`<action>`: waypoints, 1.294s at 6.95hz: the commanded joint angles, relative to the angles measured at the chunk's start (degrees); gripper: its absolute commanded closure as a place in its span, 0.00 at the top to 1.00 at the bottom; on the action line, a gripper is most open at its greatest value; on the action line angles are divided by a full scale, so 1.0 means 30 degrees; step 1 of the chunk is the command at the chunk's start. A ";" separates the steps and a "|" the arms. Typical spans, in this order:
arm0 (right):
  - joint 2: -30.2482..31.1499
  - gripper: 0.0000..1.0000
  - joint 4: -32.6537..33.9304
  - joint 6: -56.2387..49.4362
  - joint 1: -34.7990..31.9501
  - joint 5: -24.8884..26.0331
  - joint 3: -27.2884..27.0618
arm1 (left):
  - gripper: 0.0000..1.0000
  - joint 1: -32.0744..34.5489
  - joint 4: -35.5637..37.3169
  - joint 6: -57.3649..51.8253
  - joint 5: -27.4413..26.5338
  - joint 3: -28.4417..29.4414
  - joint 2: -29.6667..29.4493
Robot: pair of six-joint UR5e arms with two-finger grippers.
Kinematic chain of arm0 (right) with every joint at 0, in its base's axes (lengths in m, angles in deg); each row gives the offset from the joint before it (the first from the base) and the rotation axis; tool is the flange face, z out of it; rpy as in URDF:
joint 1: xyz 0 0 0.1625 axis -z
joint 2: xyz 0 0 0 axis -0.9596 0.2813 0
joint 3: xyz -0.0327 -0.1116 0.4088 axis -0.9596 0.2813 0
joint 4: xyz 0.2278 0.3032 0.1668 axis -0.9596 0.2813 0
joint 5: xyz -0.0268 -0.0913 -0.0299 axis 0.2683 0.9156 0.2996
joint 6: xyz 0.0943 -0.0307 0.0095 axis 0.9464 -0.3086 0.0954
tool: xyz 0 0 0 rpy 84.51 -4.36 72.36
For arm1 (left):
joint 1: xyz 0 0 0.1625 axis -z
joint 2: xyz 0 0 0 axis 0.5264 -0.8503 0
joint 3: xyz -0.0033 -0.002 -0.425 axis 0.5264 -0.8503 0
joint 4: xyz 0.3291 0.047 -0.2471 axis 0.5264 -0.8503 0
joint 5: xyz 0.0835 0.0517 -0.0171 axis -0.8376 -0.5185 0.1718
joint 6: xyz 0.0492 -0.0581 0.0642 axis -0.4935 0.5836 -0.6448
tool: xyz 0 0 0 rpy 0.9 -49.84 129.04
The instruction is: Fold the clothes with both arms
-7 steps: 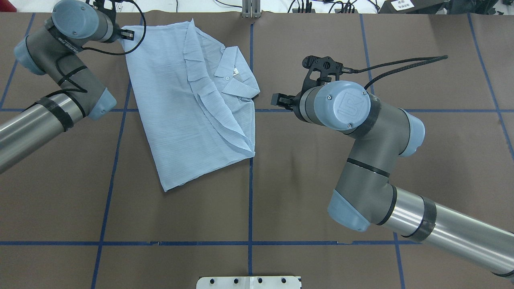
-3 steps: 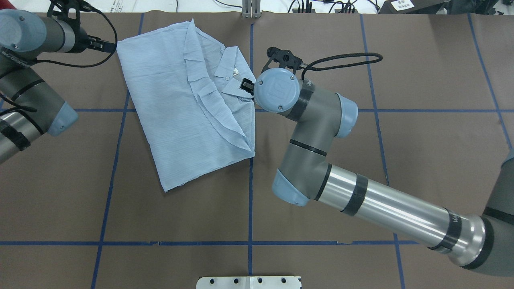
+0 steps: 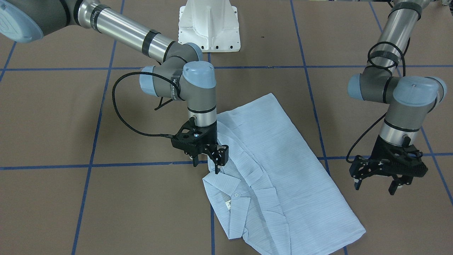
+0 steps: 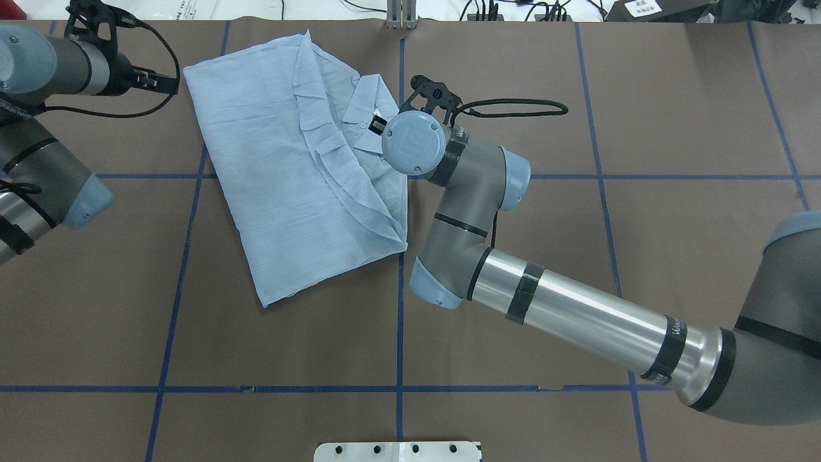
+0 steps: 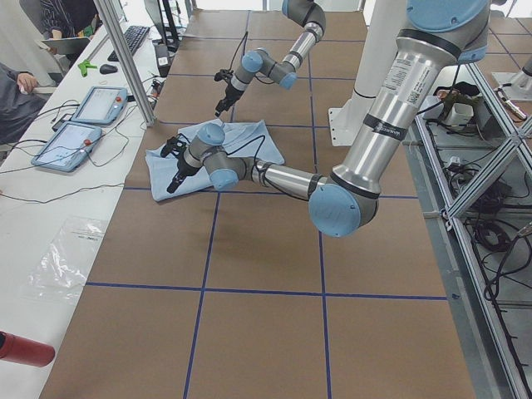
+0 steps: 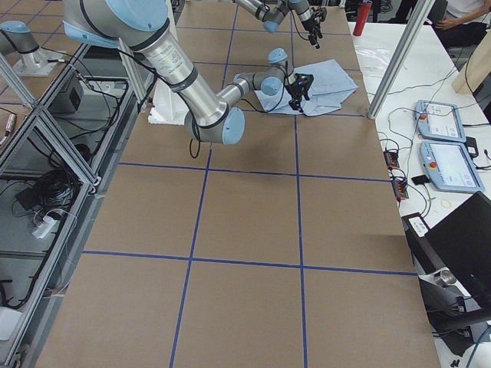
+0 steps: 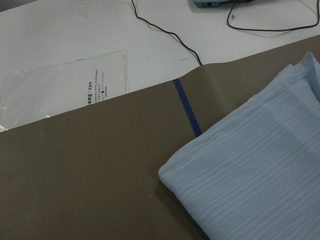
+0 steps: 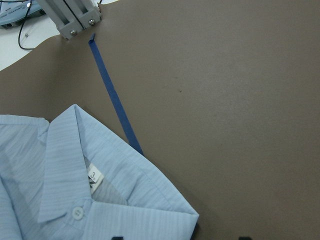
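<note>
Shirt [image 4: 282,179] lies folded, collar up, on brown table [image 4: 577,256], far side, left of centre. Right gripper [image 3: 206,167] coming down over collar-side edge, fingers apart. Left gripper [image 3: 375,187] hovers beside far-left corner, fingers apart, clear of cloth.

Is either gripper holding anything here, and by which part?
Nothing is held. Right gripper open, above the shirt edge by the collar; left gripper open, off the shirt.
</note>
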 commanded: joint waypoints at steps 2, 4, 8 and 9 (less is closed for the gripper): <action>-0.0448 0.74 -0.0889 0.0577 0.0001 0.0275 0.1856 | 1.00 -0.0075 -0.0029 0.0800 0.0020 -0.0091 0.0015; -0.0971 0.63 -0.1008 0.0606 0.0089 0.0275 0.2617 | 1.00 -0.0133 -0.0029 0.0800 -0.0009 -0.0091 0.0015; -0.1473 0.25 -0.1154 0.1044 0.0293 0.0685 0.3237 | 1.00 -0.0134 -0.0029 0.0800 -0.0009 -0.0149 0.0133; -0.1502 0.00 -0.1154 0.1075 0.0265 0.0685 0.3266 | 1.00 -0.0134 -0.0029 0.0800 -0.0009 -0.0208 0.0133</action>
